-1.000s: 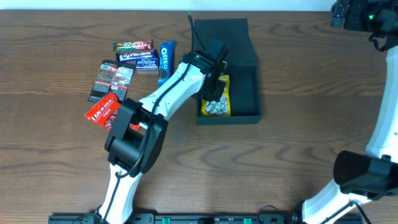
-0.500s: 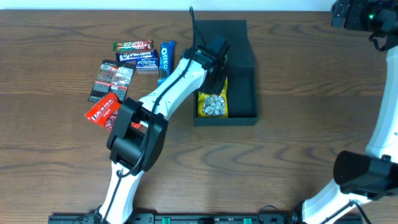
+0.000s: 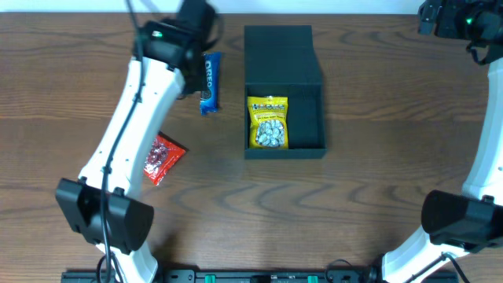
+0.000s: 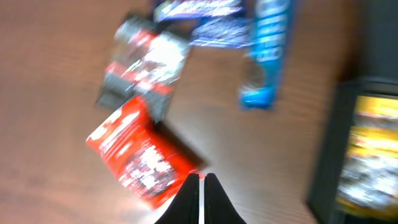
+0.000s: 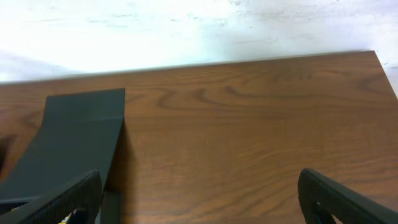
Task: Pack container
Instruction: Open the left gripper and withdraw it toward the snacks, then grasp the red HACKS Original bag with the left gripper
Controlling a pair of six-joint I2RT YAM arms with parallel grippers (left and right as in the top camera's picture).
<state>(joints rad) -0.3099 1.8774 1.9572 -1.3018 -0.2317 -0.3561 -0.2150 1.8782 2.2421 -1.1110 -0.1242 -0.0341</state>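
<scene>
The dark square container (image 3: 318, 118) stands open at mid-table with its flap lid laid flat behind it. A yellow snack packet (image 3: 268, 123) lies inside, on its left side. My left gripper (image 3: 191, 27) is high above the snack pile left of the container. In the left wrist view its fingers (image 4: 202, 190) are shut with nothing between them, above a red packet (image 4: 138, 155). That view also shows the container's wall (image 4: 326, 155) at the right. My right gripper (image 5: 199, 196) is open and empty, far back right, and sees the lid (image 5: 74, 134).
Left of the container lie a blue Oreo pack (image 3: 209, 79), a red packet (image 3: 163, 157), a black-and-red packet (image 4: 146, 65) and blue bars (image 4: 199, 9). My left arm hides part of this pile from above. The right arm's base (image 3: 460, 220) stands front right.
My left gripper has left the container and swung up and left over the snack pile, now shut and empty. The yellow packet stays in the container, which shifted slightly.
</scene>
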